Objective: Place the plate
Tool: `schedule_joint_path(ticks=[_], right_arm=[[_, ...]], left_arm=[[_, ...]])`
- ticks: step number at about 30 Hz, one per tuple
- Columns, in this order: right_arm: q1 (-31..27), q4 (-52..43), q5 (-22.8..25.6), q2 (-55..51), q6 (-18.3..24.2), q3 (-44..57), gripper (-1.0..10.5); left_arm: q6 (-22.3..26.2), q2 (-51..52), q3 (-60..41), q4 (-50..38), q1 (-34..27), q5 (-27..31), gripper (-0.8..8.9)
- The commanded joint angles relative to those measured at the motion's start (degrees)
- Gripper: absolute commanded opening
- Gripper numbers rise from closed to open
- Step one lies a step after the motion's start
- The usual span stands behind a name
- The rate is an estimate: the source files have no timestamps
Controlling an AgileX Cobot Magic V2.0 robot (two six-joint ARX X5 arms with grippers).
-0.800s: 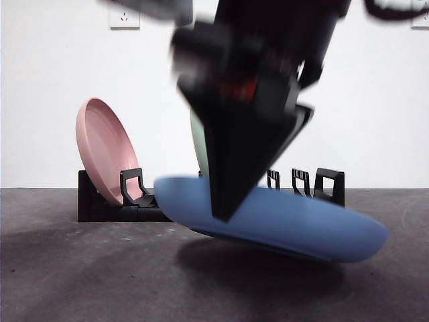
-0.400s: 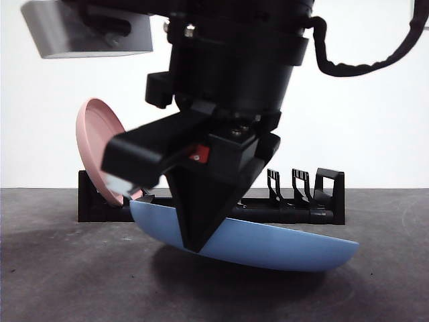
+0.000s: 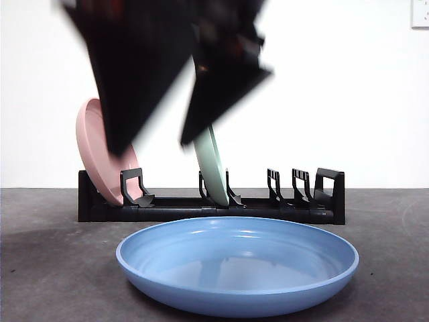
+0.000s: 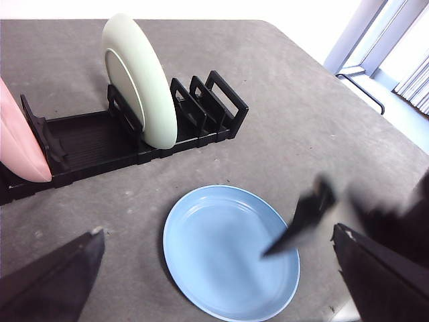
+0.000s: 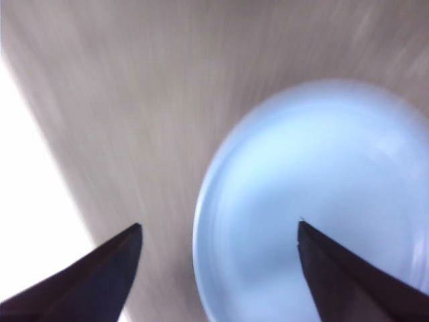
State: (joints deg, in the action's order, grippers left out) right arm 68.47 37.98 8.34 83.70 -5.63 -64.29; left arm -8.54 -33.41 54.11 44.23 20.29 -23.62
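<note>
Plate (image 3: 238,265), blue, lies flat and right side up on the bench (image 3: 53,268), just in front of the black rack (image 3: 221,204) and apart from it, touched by neither arm. Its base sits fully on the surface, which suggests the placement is complete or nearly so. The right end effector (image 3: 164,134) hangs above the plate, on the pink-plate side of the rack as the front view shows it, with its two jaws spread apart and empty; the right wrist view, though blurred, shows the plate (image 5: 315,201) lying between and below the parted jaws, consistent with a release from above. The left end effector (image 4: 214,268) waits higher and to one side, its jaws likewise wide apart and holding nothing, looking down on the plate (image 4: 231,251) and the rack (image 4: 120,141). In the rack a pink plate (image 3: 100,151) leans in the end slot and a pale green plate (image 3: 213,168) stands on edge near the middle, each kept upright by the rack's prongs; the slots beyond the green plate hold nothing. A blurred dark shape over the blue plate in the left wrist view is probably the other arm.
</note>
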Motion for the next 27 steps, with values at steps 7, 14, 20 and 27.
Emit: schedule_joint_path(ticks=[7,14,20,27], right_arm=[[-19.9,0.4,-28.9,-11.0,-3.8,-3.7,4.0],[-38.9,8.0,-36.6,-16.8,0.7,-3.6,4.0],[-51.8,12.8,-42.1,-22.1,3.5,-3.6,4.0],[-57.7,15.6,-42.0,-28.3,5.5,-3.5,4.0]], left_arm=[[-3.0,-4.2,1.0,-0.5,0.3,0.3,5.58],[-3.1,-10.1,2.1,-0.5,0.4,0.3,5.58],[-2.8,-17.8,5.8,-0.5,0.4,0.8,5.58],[-1.2,-28.9,14.1,1.5,0.8,3.1,5.59]])
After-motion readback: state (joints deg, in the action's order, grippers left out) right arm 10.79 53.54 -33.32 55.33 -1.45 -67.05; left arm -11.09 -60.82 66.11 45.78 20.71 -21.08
